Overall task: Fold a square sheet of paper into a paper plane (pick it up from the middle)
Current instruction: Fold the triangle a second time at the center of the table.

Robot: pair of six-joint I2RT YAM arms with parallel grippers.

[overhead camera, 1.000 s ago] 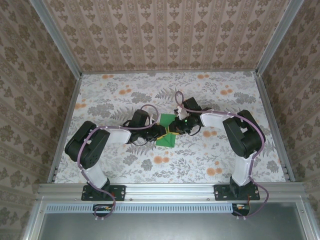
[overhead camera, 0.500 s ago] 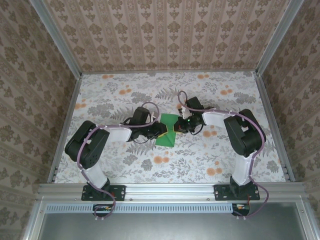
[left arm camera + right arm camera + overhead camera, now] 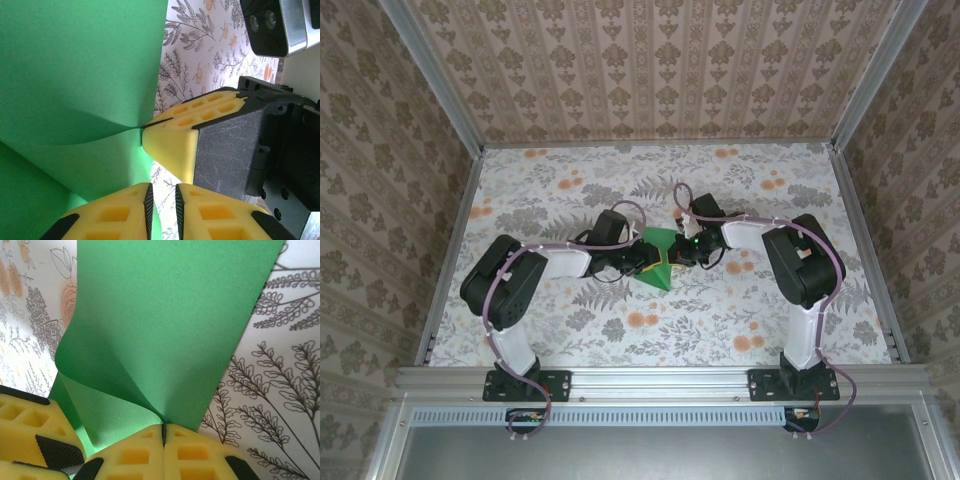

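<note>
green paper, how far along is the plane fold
Early. The green paper is gripped: the right gripper is shut on its edge, bending it into a soft curve. The left gripper sits beside it. No pressed crease shows yet, so the folds are left.

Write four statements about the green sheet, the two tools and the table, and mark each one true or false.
1. The right tool is shut on the square sheet of paper. True.
2. The sheet lies flat on the table. False: it curls away from the point where it is pinched.
3. The left tool is parked far from the sheet. False: it is right beside the sheet, close to the right tool.
4. The table has a floral pattern. True.
</note>
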